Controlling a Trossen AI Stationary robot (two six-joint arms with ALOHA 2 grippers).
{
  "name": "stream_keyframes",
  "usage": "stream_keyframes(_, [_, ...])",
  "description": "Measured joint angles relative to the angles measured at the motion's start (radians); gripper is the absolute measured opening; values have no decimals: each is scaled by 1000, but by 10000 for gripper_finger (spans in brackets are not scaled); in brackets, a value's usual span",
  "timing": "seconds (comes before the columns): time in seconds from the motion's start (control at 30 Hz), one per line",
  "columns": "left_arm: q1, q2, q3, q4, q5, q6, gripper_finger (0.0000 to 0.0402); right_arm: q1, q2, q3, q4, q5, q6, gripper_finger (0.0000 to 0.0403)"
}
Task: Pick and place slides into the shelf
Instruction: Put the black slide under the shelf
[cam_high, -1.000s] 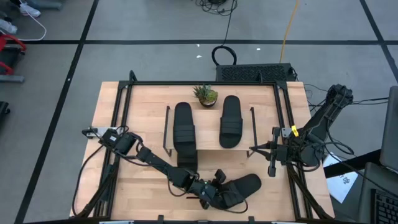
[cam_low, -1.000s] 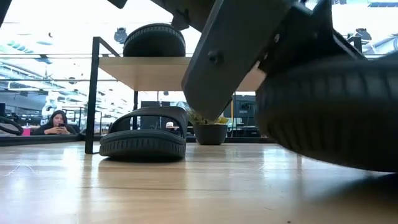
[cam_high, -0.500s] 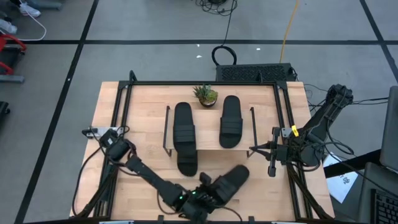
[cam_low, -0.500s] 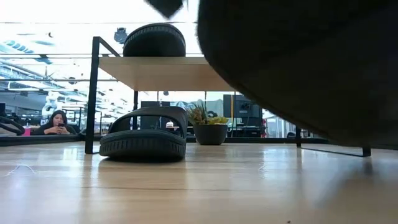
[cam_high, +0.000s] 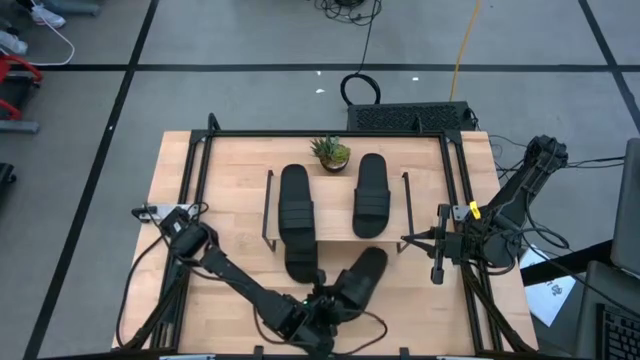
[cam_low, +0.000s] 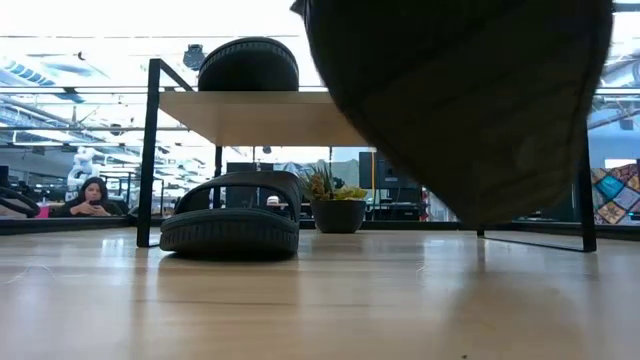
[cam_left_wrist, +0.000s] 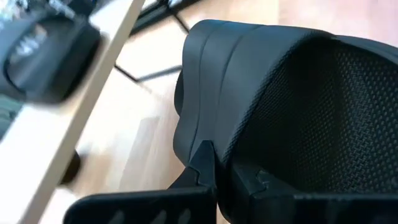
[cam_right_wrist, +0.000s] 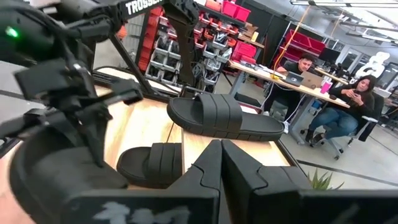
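Held slide (cam_high: 358, 279) up off the table near the front edge, clamped at its strap end by left gripper (cam_high: 325, 303), fingers closed on it. Shelf (cam_high: 336, 228) at table middle: two slides (cam_high: 372, 194) on its plank top. Another slide (cam_low: 231, 214) flat on the table below the plank. Potted plant (cam_high: 331, 152) behind shelf. Right gripper (cam_high: 437, 272) parked at right table edge, fingers closed, empty.

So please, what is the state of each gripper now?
Left gripper: shut on a black slide, near the table's front edge.
Right gripper: shut, holding nothing, beside the shelf.
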Motion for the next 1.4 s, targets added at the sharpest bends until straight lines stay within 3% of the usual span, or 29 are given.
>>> stream_keyframes(0.77, [170, 6, -11, -32, 48, -206, 0, 0, 0, 0, 4, 0, -22, 0])
stream_keyframes(1.03, [182, 63, -11, -54, 64, -205, 0, 0, 0, 0, 6, 0, -25, 0])
stream_keyframes(1.2, [189, 86, -9, -33, 111, -125, 0, 0, 0, 0, 7, 0, -25, 0])
stream_keyframes(1.4, [193, 87, -10, 62, 241, -31, 21, 0, 0, 0, 7, 0, -18, 0])
